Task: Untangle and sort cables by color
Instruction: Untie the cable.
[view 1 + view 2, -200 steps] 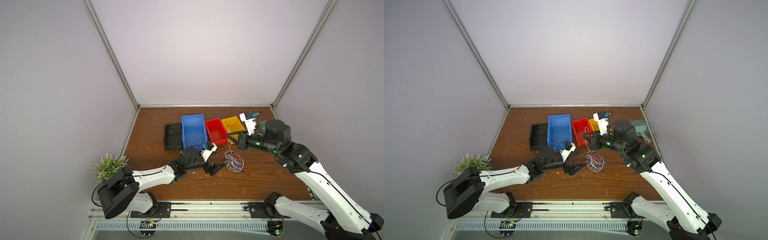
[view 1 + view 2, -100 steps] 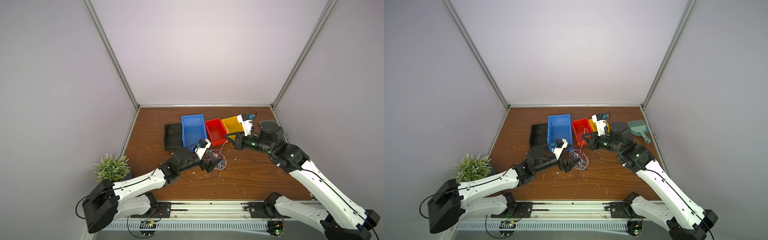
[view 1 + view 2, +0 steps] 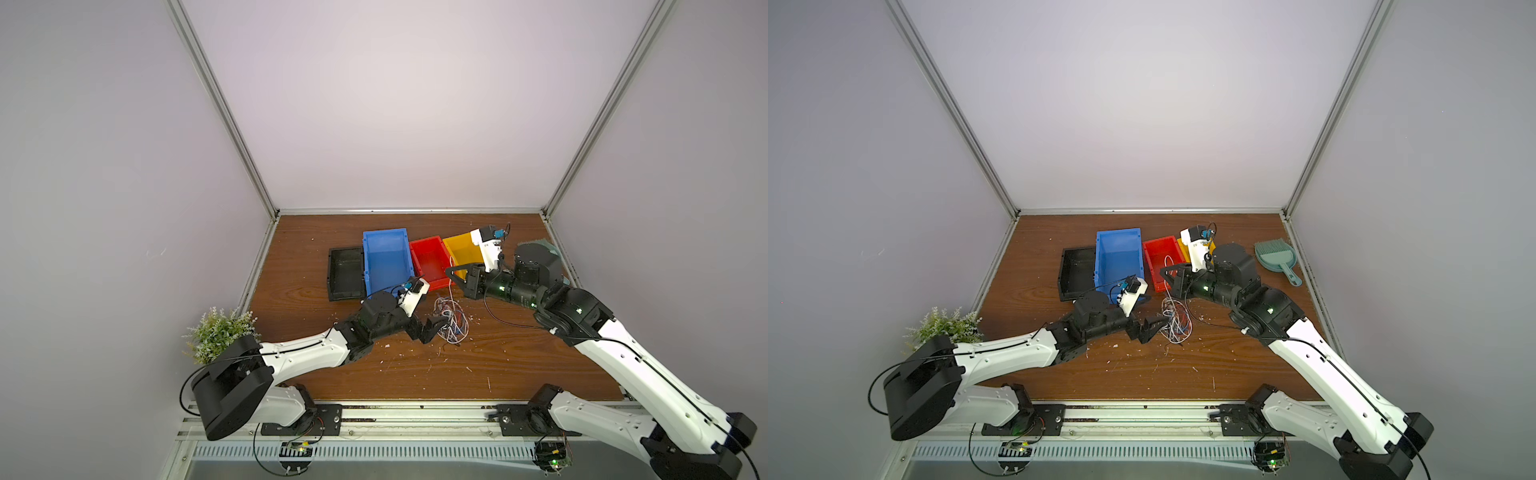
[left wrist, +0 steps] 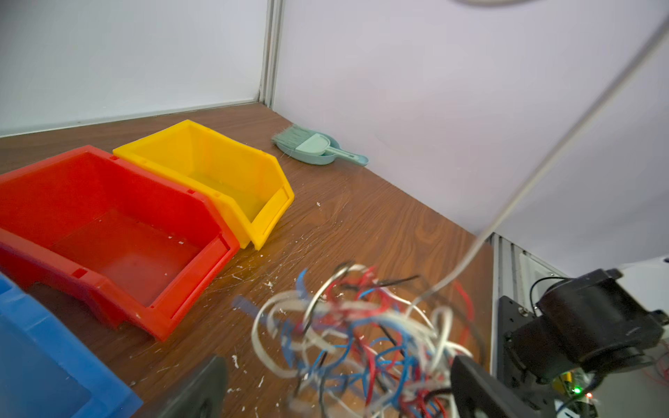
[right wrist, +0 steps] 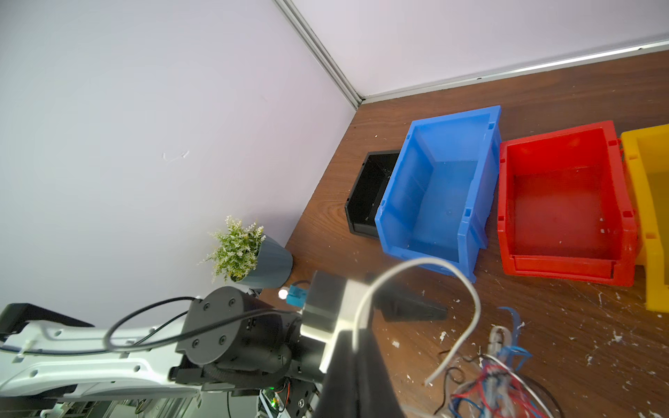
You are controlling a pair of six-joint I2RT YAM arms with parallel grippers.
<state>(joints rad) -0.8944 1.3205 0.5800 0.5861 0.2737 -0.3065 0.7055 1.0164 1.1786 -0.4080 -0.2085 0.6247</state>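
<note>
The left jaws stand wide open, well above the tabletop [image 3: 415,374]. The tangle of cables [image 4: 362,336] lies between their tips and just ahead of them, and nothing is gripped. The right jaws are closed tight on one white cable [image 5: 423,260], above and beyond the tangle. The cable loops out from them and hangs down to the heap. The red bin [image 3: 430,262] sits just beside the right jaws' tips.

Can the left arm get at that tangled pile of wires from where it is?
Probably yes: the left end effector is open, with the tangle of cables just ahead of it and nothing between. The right end effector holds one white cable leading up from it.
</note>
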